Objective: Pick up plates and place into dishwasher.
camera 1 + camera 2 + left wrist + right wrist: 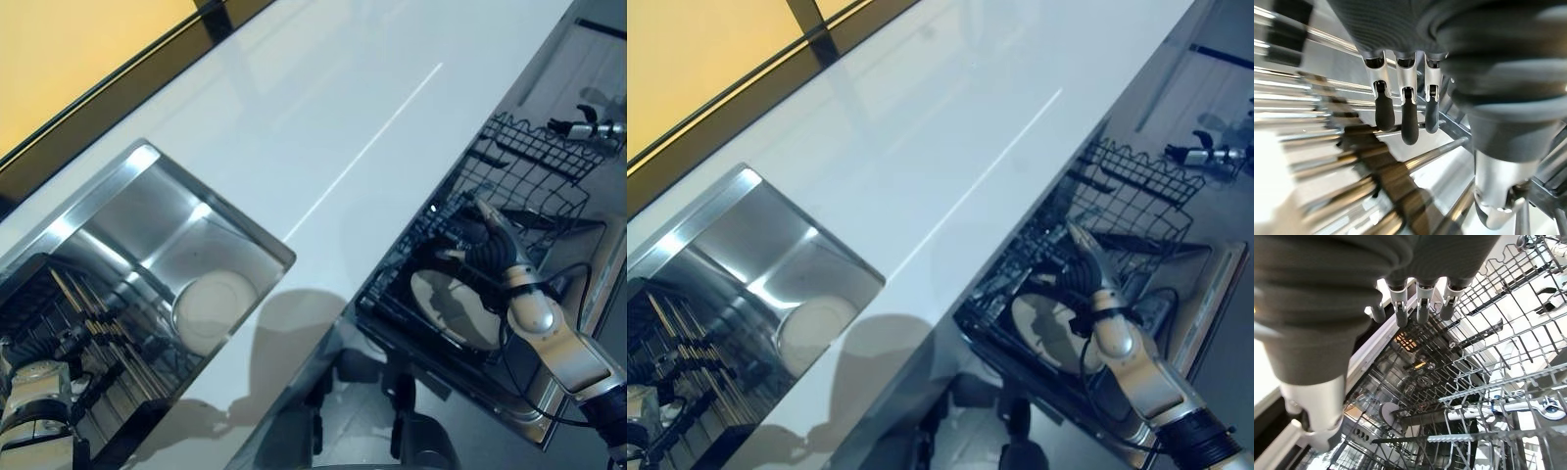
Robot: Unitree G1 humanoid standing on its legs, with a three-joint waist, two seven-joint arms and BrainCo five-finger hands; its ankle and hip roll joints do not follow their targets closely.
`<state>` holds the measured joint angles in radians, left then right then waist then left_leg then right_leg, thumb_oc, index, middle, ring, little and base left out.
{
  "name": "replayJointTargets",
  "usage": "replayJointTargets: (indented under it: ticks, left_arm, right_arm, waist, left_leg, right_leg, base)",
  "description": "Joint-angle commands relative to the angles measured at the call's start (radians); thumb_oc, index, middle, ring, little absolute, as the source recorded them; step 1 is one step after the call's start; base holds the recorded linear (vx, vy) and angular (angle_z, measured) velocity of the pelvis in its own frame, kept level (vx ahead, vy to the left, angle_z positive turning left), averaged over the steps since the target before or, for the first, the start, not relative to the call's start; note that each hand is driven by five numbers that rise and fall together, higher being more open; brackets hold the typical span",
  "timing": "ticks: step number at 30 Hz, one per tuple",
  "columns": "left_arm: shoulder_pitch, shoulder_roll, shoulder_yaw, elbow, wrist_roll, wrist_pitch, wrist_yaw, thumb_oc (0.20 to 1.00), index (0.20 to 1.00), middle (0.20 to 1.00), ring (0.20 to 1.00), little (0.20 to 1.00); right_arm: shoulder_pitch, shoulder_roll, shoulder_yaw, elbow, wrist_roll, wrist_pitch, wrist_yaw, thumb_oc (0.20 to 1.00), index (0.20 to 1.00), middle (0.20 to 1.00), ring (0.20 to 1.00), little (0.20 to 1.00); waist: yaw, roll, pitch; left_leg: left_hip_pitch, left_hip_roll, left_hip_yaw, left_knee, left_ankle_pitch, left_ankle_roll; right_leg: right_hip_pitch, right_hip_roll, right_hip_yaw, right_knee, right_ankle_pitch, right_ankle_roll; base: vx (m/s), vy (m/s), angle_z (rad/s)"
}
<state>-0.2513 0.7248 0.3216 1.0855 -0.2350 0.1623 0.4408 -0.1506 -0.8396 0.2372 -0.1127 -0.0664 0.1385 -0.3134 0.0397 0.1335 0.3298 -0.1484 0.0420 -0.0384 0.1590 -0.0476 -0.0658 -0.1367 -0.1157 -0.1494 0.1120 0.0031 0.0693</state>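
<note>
Right hand fingers straight, empty, over black wire dishwasher rack; round cream plate at its 6 o'clock. Left hand relaxed, empty, above chrome drying rack. Risk: fingers snagging wire tines on withdrawal (close clearance), jolting plate.

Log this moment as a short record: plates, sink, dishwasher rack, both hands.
plate in sink: round white plate lying in the stainless steel sink
plate in dishwasher: white plate in the black wire dishwasher rack
right hand: right hand over the rack, fingers relaxed, holding nothing
left hand: left hand open above a metal drying rack in the sink
counter: white countertop
</note>
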Motion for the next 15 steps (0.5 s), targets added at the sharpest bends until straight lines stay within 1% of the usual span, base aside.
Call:
replayJointTargets:
  ticks: [1, 3, 4, 5, 6, 7, 9, 10, 13, 15]
  left_arm:
    - [0.387, -0.002, 0.131, 0.161, -0.141, 0.062, 0.238, 1.0, 1.0, 1.0, 1.0, 1.0]
    - [0.373, 0.018, 0.196, -0.023, -0.164, 0.029, 0.385, 1.0, 1.0, 1.0, 1.0, 1.0]
    - [0.371, 0.029, 0.223, -0.127, -0.171, 0.001, 0.471, 1.0, 1.0, 1.0, 1.0, 1.0]
    - [0.375, 0.032, 0.236, -0.169, -0.163, -0.03, 0.515, 1.0, 1.0, 1.0, 1.0, 1.0]
    - [0.384, 0.039, 0.262, -0.25, -0.149, -0.111, 0.591, 1.0, 1.0, 1.0, 1.0, 1.0]
    - [0.393, 0.037, 0.276, -0.317, -0.124, -0.157, 0.638, 1.0, 1.0, 1.0, 1.0, 1.0]
    - [0.407, 0.031, 0.309, -0.422, -0.077, -0.203, 0.687, 1.0, 1.0, 1.0, 1.0, 1.0]
    - [0.408, 0.025, 0.323, -0.498, -0.04, -0.239, 0.713, 1.0, 1.0, 1.0, 1.0, 1.0]
    - [0.425, 0.011, 0.342, -0.67, 0.029, -0.268, 0.725, 1.0, 1.0, 1.0, 1.0, 1.0]
    - [0.439, 0.005, 0.344, -0.789, 0.062, -0.27, 0.684, 1.0, 1.0, 1.0, 1.0, 1.0]
  right_arm:
    - [0.049, 0.076, -0.097, -0.075, -0.007, -0.017, -0.016, 1.0, 1.0, 1.0, 1.0, 1.0]
    - [0.064, 0.092, -0.096, -0.066, -0.013, -0.018, -0.039, 1.0, 1.0, 1.0, 1.0, 1.0]
    - [0.077, 0.106, -0.096, -0.056, -0.013, -0.023, -0.059, 1.0, 1.0, 1.0, 1.0, 1.0]
    - [0.083, 0.113, -0.096, -0.052, -0.012, -0.026, -0.069, 1.0, 1.0, 1.0, 1.0, 1.0]
    - [0.1, 0.125, -0.098, -0.045, -0.005, -0.033, -0.087, 1.0, 1.0, 1.0, 1.0, 1.0]
    - [0.114, 0.138, -0.1, -0.041, -0.005, -0.038, -0.098, 1.0, 1.0, 1.0, 1.0, 1.0]
    - [0.142, 0.153, -0.103, -0.042, -0.004, -0.044, -0.112, 1.0, 1.0, 1.0, 1.0, 1.0]
    - [0.159, 0.165, -0.101, -0.046, -0.003, -0.043, -0.124, 1.0, 1.0, 1.0, 1.0, 1.0]
    - [0.201, 0.194, -0.096, -0.053, -0.013, -0.055, -0.138, 1.0, 1.0, 1.0, 1.0, 1.0]
    - [0.224, 0.205, -0.094, -0.062, -0.015, -0.057, -0.142, 1.0, 1.0, 1.0, 1.0, 1.0]
  waist:
    - [0.105, -0.146, -0.015]
    - [0.116, -0.151, -0.025]
    - [0.127, -0.157, -0.028]
    - [0.132, -0.161, -0.03]
    - [0.147, -0.172, -0.033]
    - [0.157, -0.179, -0.035]
    - [0.169, -0.192, -0.038]
    - [0.176, -0.201, -0.042]
    - [0.182, -0.217, -0.052]
    - [0.184, -0.224, -0.059]
  left_leg:
    - [-0.049, -0.102, -0.018, 0.043, -0.053, 0.108]
    - [-0.056, -0.108, -0.033, 0.046, -0.051, 0.108]
    - [-0.059, -0.11, -0.043, 0.05, -0.052, 0.108]
    - [-0.061, -0.111, -0.049, 0.052, -0.053, 0.108]
    - [-0.062, -0.112, -0.06, 0.055, -0.054, 0.107]
    - [-0.064, -0.112, -0.068, 0.057, -0.054, 0.107]
    - [-0.061, -0.113, -0.078, 0.057, -0.056, 0.106]
    - [-0.059, -0.114, -0.085, 0.057, -0.057, 0.105]
    - [-0.05, -0.114, -0.092, 0.055, -0.061, 0.104]
    - [-0.043, -0.113, -0.094, 0.053, -0.064, 0.103]
  right_leg:
    - [0.02, -0.067, -0.012, 0.163, -0.144, 0.037]
    - [0.023, -0.066, -0.018, 0.155, -0.142, 0.036]
    - [0.026, -0.066, -0.025, 0.154, -0.142, 0.035]
    - [0.029, -0.065, -0.03, 0.153, -0.142, 0.034]
    - [0.035, -0.064, -0.04, 0.152, -0.142, 0.032]
    - [0.039, -0.062, -0.048, 0.15, -0.142, 0.031]
    - [0.047, -0.059, -0.057, 0.149, -0.142, 0.03]
    - [0.052, -0.056, -0.062, 0.147, -0.143, 0.029]
    - [0.062, -0.048, -0.066, 0.141, -0.147, 0.028]
    - [0.068, -0.044, -0.066, 0.139, -0.15, 0.029]
  base:
    - [0.04, -0.046, 0.03]
    - [0.04, -0.095, 0.15]
    - [0.04, -0.122, 0.3]
    - [0.05, -0.173, 0.33]
    - [0.05, -0.173, 0.31]
    - [0.06, -0.187, 0.29]
    - [0.07, -0.134, 0.29]
    - [0.07, -0.116, 0.24]
    - [0.07, -0.088, 0.21]
    - [0.06, -0.055, 0.2]
